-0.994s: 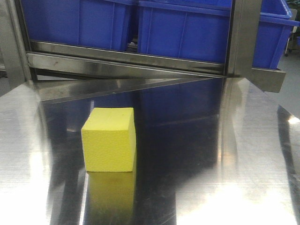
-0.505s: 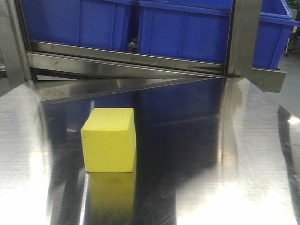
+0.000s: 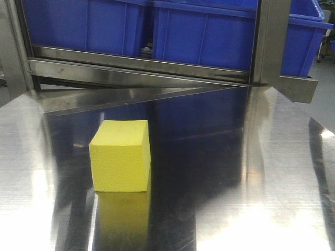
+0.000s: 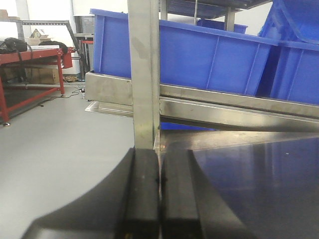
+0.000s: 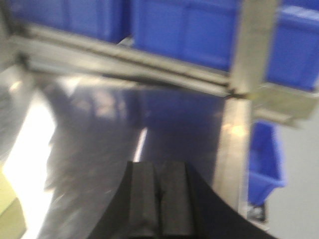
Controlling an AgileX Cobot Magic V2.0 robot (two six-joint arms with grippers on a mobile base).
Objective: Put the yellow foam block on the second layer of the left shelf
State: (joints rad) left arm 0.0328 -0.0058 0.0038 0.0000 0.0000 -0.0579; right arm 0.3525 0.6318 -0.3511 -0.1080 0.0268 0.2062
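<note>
**Sam:** Where is the yellow foam block [image 3: 120, 156] right now?

**Me:** I see it in my front camera. It sits flat on the shiny steel surface [image 3: 251, 172], a bit to the left side of the picture. Nothing touches it. I can see its yellow mirror picture in the metal just under it.

**Sam:** Is it on the shelf?

**Me:** No. The shelf rail [image 3: 136, 65] is behind it, well apart. Big blue bins [image 3: 204, 34] stand side by side on that rail. The block is much smaller than they are.

**Sam:** What are the left fingers [image 4: 142, 199] doing?

**Me:** My left wrist camera shows two black fingers slightly apart with nothing between them. They point at a steel post [image 4: 144, 74] that stands straight up at the edge of the surface. Past the post there are more blue bins on the rail. Off to the left I see grey floor [image 4: 60, 149] and a red table [image 4: 30, 55].

**Sam:** And the right fingers [image 5: 142, 199]?

**Me:** That picture is blurry, but I can make them out. They are squeezed together, and they hold nothing. They hang over the shiny surface and point at the shelf. There is a pale yellow bit in the bottom left corner. It may be the block, but it is too blurry for me to tell.
</note>
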